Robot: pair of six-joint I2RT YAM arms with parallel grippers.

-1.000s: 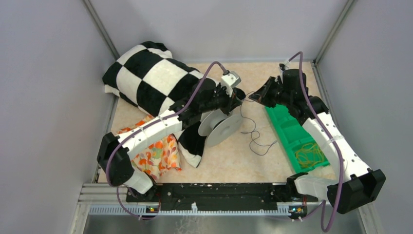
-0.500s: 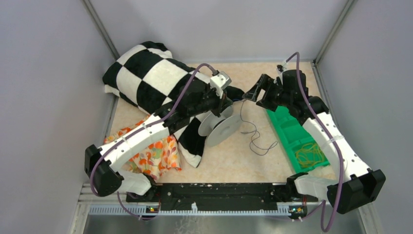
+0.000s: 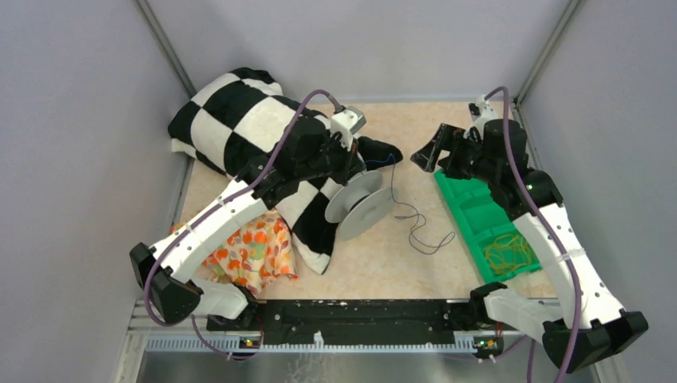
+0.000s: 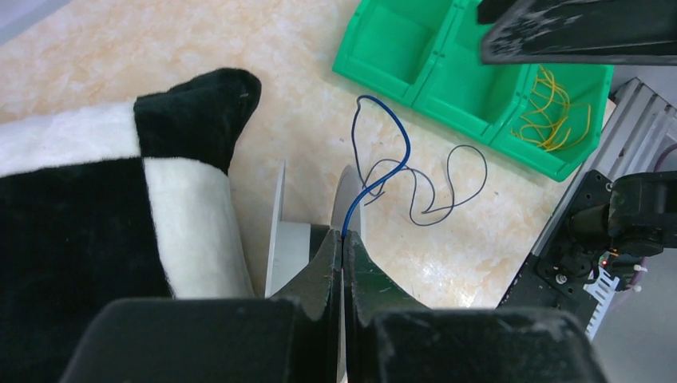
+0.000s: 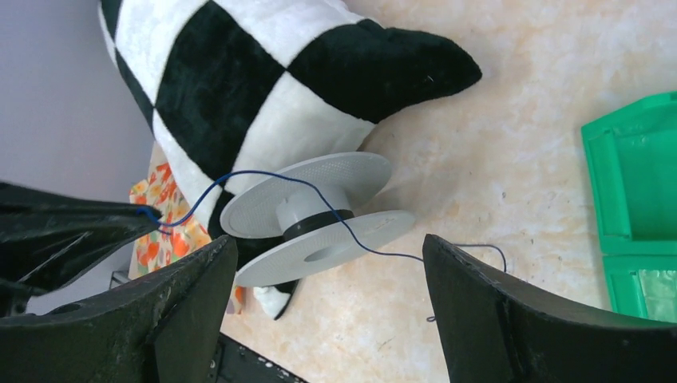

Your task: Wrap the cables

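The cable (image 3: 397,209) is a thin dark-blue wire. It runs from my left gripper (image 3: 361,163) down past the white spool (image 3: 363,209) and lies in loose loops on the table. In the left wrist view my gripper (image 4: 343,238) is shut on the cable (image 4: 393,169) just above the spool (image 4: 281,219). My right gripper (image 3: 431,150) hangs open to the right of the spool and holds nothing. The right wrist view shows the wire (image 5: 263,173) arching over the spool (image 5: 319,214) between that gripper's wide fingers (image 5: 188,307), from my left gripper (image 5: 76,231).
A black-and-white checkered pillow (image 3: 247,128) lies behind and under the left arm, its black corner (image 4: 199,112) beside the spool. A floral cloth (image 3: 257,251) sits at the front left. A green bin tray (image 3: 479,209) with yellow rubber bands (image 3: 508,254) stands on the right.
My right gripper has opened, let go of the cable and drawn back to the right. My left gripper has pulled its end of the cable leftward toward the pillow.
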